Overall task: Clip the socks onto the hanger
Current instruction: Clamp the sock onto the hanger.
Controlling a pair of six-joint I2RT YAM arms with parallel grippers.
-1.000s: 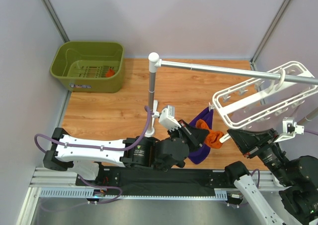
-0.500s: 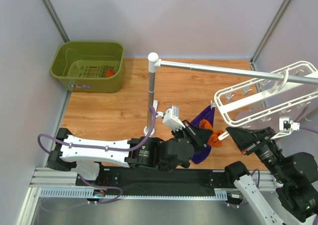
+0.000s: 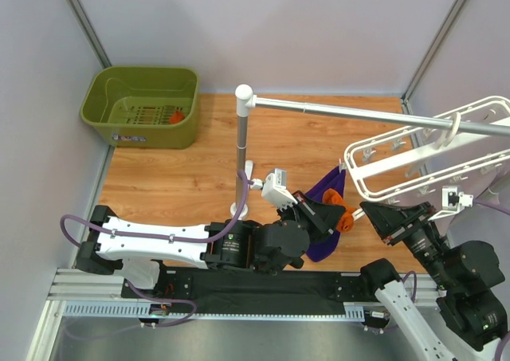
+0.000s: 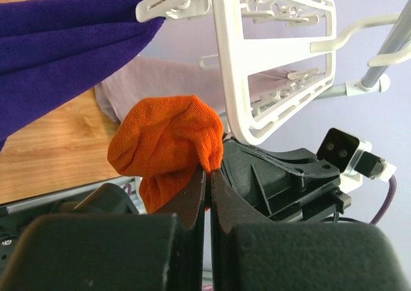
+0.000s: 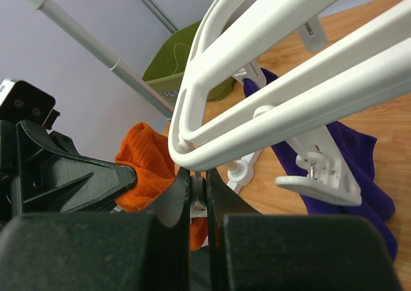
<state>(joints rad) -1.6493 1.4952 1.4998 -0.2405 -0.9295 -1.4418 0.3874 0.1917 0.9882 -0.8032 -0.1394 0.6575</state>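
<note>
One orange-red sock [image 3: 345,218] hangs bunched from my left gripper [image 3: 338,214], which is shut on its edge [image 4: 168,137] just below the near-left corner of the white hanger [image 3: 422,168]. My right gripper [image 5: 198,175] is shut on a small white clip [image 5: 200,189] under that same corner of the hanger [image 5: 289,66], tip to tip with the left gripper [image 5: 131,177]. The sock [image 5: 144,166] sits beside the pinched clip. Another orange sock [image 3: 176,116] lies in the green basket [image 3: 103,98].
A dark purple cloth [image 3: 322,195] hangs from a hanger clip [image 4: 164,5], with a pale lilac cloth [image 4: 160,79] behind it. The silver rail [image 3: 351,114] on its white post [image 3: 242,150] carries the hanger's hook. Walls close the back and sides.
My left gripper has carried the sock slightly to the right at the hanger's corner. The right gripper and the hanger's near edge have shifted slightly left and up.
</note>
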